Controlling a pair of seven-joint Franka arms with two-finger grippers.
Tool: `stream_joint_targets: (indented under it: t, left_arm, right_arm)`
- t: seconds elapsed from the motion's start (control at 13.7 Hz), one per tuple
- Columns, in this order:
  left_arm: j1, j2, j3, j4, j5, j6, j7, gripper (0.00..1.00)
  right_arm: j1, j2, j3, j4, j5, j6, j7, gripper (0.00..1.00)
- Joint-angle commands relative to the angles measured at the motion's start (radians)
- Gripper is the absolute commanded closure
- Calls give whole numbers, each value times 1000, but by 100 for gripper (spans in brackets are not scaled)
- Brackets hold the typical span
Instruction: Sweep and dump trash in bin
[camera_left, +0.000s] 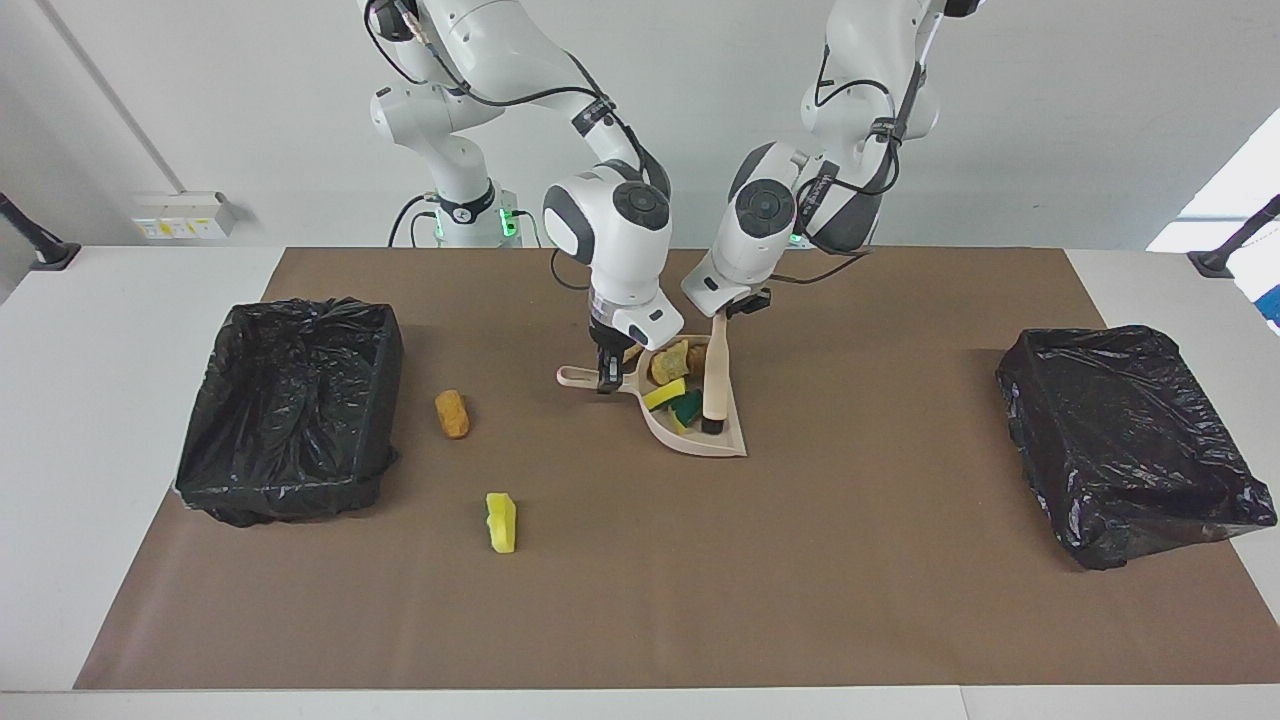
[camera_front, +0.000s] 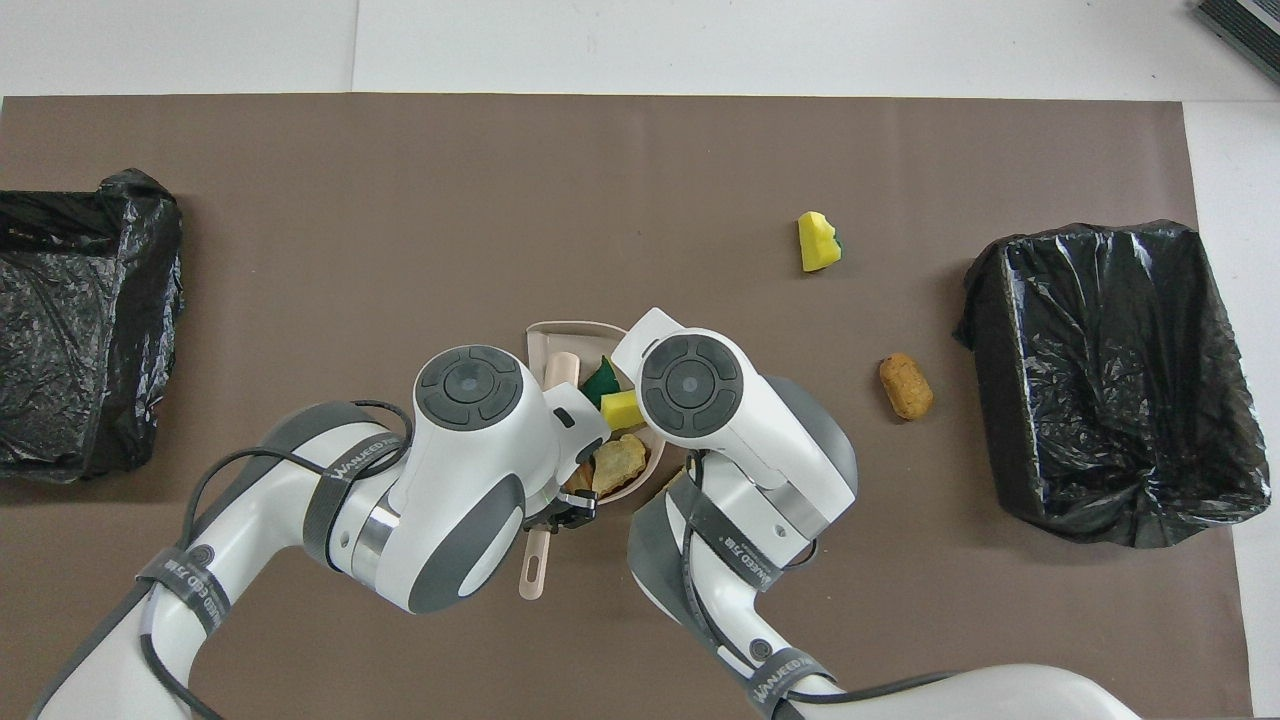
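My right gripper (camera_left: 605, 378) is shut on the handle of the beige dustpan (camera_left: 705, 442), which rests on the brown mat. My left gripper (camera_left: 722, 318) is shut on the handle of the beige brush (camera_left: 714, 375), whose black bristles stand inside the pan near its open lip. In the pan lie several scraps of trash: a yellow sponge bit (camera_left: 665, 393), a green-backed bit (camera_left: 688, 408) and bread-like lumps (camera_left: 670, 360). An orange-brown lump (camera_left: 452, 413) and a yellow sponge bit (camera_left: 501, 522) lie loose toward the right arm's end. In the overhead view the arms hide most of the pan (camera_front: 545, 345).
Two bins lined with black bags stand at the table's ends, one at the right arm's end (camera_left: 385, 350) and one at the left arm's end (camera_left: 1040, 400). The loose lump (camera_front: 906, 386) lies close to the right arm's bin (camera_front: 985, 330).
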Motion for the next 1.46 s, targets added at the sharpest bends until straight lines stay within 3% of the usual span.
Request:
stream_joint_targets:
  t: [0.0, 0.44, 0.73, 0.88, 1.17, 1.39]
  left_arm:
    - [6, -23, 17, 9, -13, -18, -16, 100]
    - [59, -173, 27, 7, -13, -94, -16, 100]
    - [37, -261, 15, -32, -12, -197, -118, 100]
    - [37, -296, -32, -67, -18, -193, -164, 100]
    - [16, -435, -98, -222, -189, -160, -197, 100]
    - [-39, -483, -137, -321, -291, -67, -225, 100]
  right_arm:
    - [-17, -22, 8, -23, 14, 23, -2, 100]
    - [-72, -40, 8, 9, 72, 8, -88, 100]
    - [-196, -104, 8, 42, 190, -99, -275, 100]
    - [-259, -112, 6, 114, 198, -203, -367, 100]
    - [-382, -147, -4, 174, 195, -303, -513, 100]
    - [-500, -147, -6, 236, 176, -355, -622, 100]
